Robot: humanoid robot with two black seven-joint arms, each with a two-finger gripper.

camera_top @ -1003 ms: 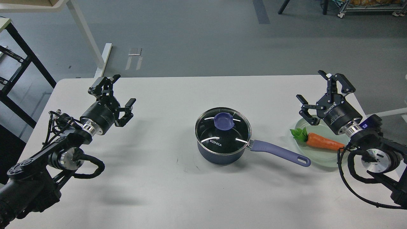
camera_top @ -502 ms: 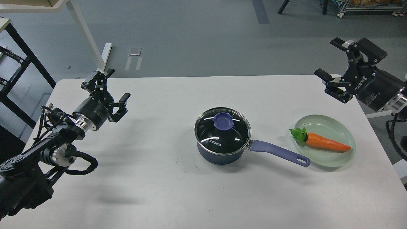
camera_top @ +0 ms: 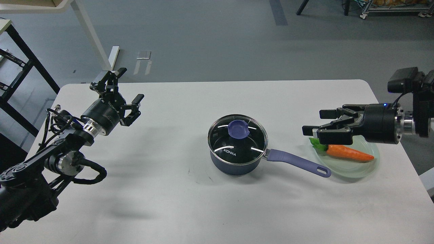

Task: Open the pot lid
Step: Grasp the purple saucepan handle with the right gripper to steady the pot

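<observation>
White tabletop (camera_top: 169,203) stands on a grey floor, w/ a black metal frame at the far left. Near the table's centre sits the small dark-blue saucepan (camera_top: 234,164) w/ white "KONKA" lettering; its long lavender-blue handle (camera_top: 296,164) points to the right and a bit toward the camera. The round clear glass lid (camera_top: 237,135) w/ steel rim and blue-purple knob (camera_top: 238,128) lies closed on the saucepan. Right of the handle is a pale green plate (camera_top: 359,169) w/ an orange toy carrot (camera_top: 349,153) on it. The left gripper (camera_top: 129,85) hovers over the table's left part, well apart from the pot, jaws wide, holding nothing. The right gripper (camera_top: 315,122) is tilted downward above the plate's left side, pointing toward the pot; fingers are spread, fully open, empty.
</observation>
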